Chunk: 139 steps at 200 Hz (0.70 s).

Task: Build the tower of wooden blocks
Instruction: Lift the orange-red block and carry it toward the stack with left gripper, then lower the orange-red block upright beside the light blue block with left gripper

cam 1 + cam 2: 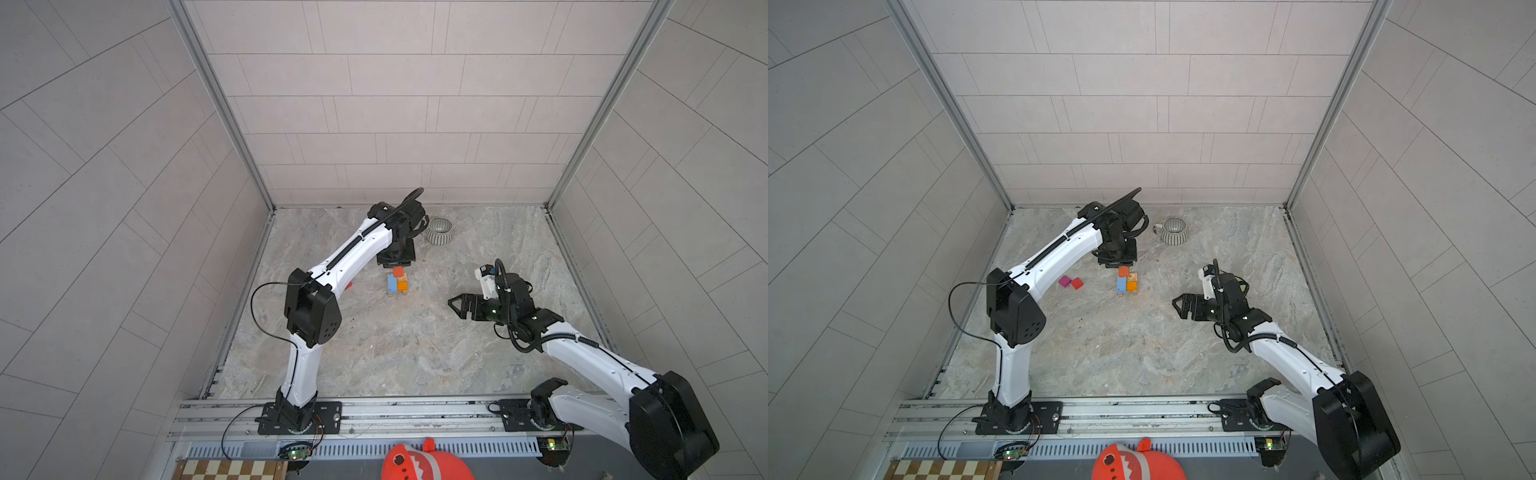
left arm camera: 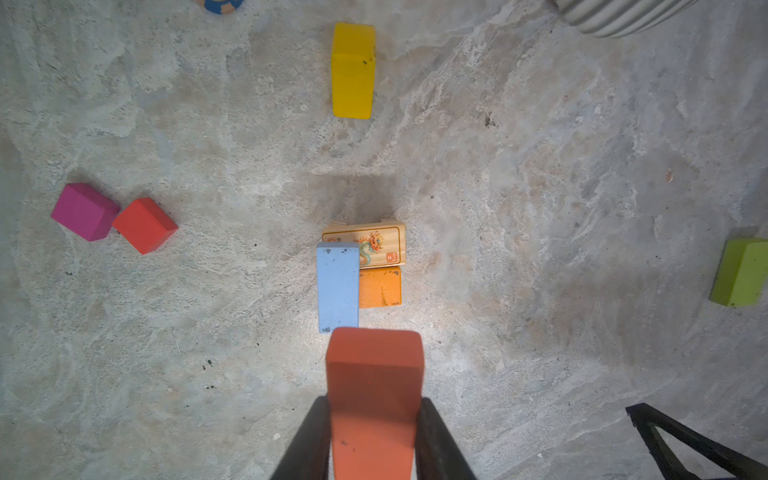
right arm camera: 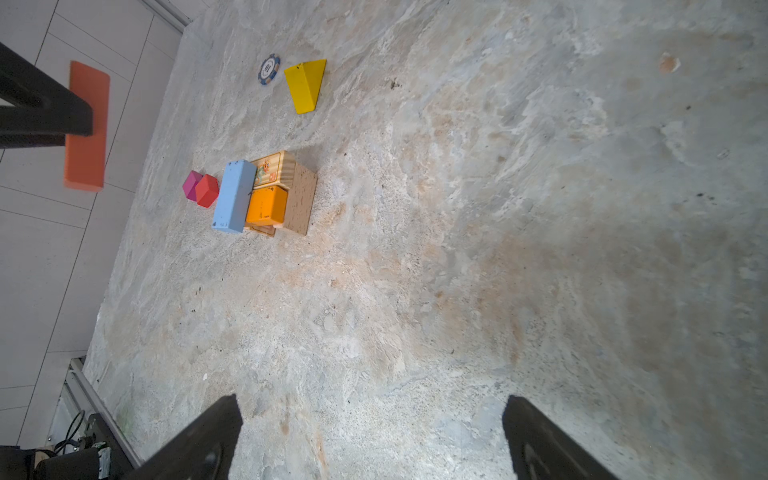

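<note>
REMOTE RIG, TOWER IN PROGRESS. I am holding a red-orange brick (image 2: 374,374) in the left claw (image 2: 374,409). Its jaws are clamping the brick's two long flat sides, and the brick is hanging level above the table (image 1: 374,353). The tower (image 1: 397,285) is standing in the middle of the table, a little toward the far side. A blue brick (image 2: 337,286) and an orange brick (image 2: 380,287) are lying side by side on tan bricks (image 3: 301,199), one of them printed. The raised brick is hanging close by the tower, but I cannot tell whether it is squarely over it. A magenta brick (image 1: 1064,281) and a red brick (image 1: 1077,283) are touching each other left of the tower, and a yellow brick (image 2: 353,70) is lying apart from it.

I am judging these bricks light, stiff and smooth-painted, so likely to slide in a loose grip and to nudge the layer beneath. Taking them across the long sides near the middle looks safest.

The left arm is reaching from its near-left base out over the table, wrist bent so the claw is pointing straight down. The right claw (image 3: 370,415), jaws wide apart and empty, is hovering low on the right. It is pointing left, well apart from the tower, with the mug (image 1: 1173,230) standing at the far side.
</note>
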Tool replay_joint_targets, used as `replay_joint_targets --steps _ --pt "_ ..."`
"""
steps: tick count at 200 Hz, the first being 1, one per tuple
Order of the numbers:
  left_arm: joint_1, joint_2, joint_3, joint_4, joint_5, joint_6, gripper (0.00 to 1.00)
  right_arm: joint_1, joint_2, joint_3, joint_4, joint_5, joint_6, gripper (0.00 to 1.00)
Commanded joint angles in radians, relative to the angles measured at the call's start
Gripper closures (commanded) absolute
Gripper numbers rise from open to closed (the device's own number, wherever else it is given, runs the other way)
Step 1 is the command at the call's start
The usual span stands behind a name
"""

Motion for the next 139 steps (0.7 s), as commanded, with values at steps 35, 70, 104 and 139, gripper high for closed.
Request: replay_joint_targets --steps 35,70,104,139 --pt "-0.03 0.049 0.065 -0.026 -0.017 -0.009 0.75 -0.002 -0.018 0.001 -0.003 -0.002 0.007 0.0" --pt "-0.046 0.072 0.076 -0.017 -0.019 -0.042 0.75 -0.003 -0.032 -0.002 -0.004 0.008 0.005 0.0" --pt "-0.054 0.101 0.084 -0.017 -0.023 -0.047 0.75 -0.003 -0.021 -0.001 -0.003 0.004 0.01 0.0" --pt "-0.052 0.111 0.073 -0.002 -0.031 -0.052 0.75 -0.003 -0.015 -0.003 0.004 -0.001 0.015 0.0"
